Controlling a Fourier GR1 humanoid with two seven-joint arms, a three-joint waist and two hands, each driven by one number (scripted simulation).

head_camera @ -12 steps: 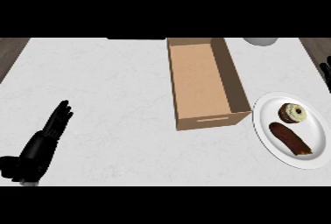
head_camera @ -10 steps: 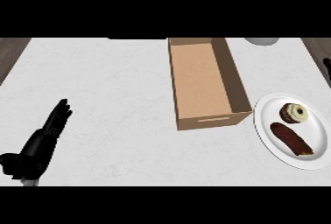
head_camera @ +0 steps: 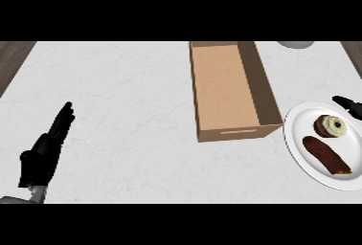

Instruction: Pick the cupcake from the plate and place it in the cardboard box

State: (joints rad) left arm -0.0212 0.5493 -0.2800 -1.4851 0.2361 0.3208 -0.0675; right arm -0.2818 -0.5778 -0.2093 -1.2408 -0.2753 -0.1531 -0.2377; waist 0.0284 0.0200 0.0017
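The cupcake (head_camera: 332, 126), dark with pale frosting, sits on the white plate (head_camera: 299, 143) at the right edge of the head view. Left of the plate an open, empty cardboard box (head_camera: 223, 91) lies lengthwise on the white counter. Only the black fingertips of my right hand (head_camera: 349, 105) show, at the plate's far rim just above the cupcake and apart from it. Far from both, at the lower left, my left hand (head_camera: 44, 156) rests open with straight fingers pointing up.
A long brown pastry (head_camera: 326, 154) lies on the plate just below the cupcake. A grey round object (head_camera: 294, 44) pokes in at the top edge, right of the box. Dark wood (head_camera: 13, 55) borders the counter's far left corner.
My right hand has come down along the right edge, from beside the box's far end to the plate's far rim. The left hand has barely shifted.
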